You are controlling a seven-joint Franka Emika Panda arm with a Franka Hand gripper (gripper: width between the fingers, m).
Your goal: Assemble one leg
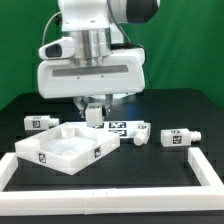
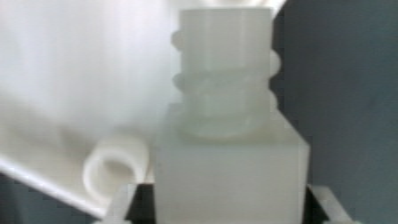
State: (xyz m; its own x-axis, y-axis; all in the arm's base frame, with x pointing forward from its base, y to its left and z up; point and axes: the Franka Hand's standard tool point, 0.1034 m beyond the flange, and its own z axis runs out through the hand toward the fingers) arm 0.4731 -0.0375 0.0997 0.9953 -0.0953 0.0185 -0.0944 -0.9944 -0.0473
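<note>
My gripper (image 1: 93, 110) is shut on a leg (image 2: 226, 150), a white peg with a square body and a ribbed round end. In the wrist view it fills the middle of the frame, with the dark fingers (image 2: 134, 205) pressed on both of its sides. In the exterior view the held leg (image 1: 93, 113) hangs just above the far edge of the large white square panel (image 1: 45, 150). In the wrist view, the panel's surface (image 2: 71, 90) lies beside the leg, with a round hole (image 2: 118, 165) close to it.
Other tagged legs lie on the black table: one at the exterior view's left (image 1: 38, 122), one just to the right of the panel (image 1: 122, 128) and one at the right (image 1: 176, 137). A white rail (image 1: 110, 196) runs along the front and up both sides.
</note>
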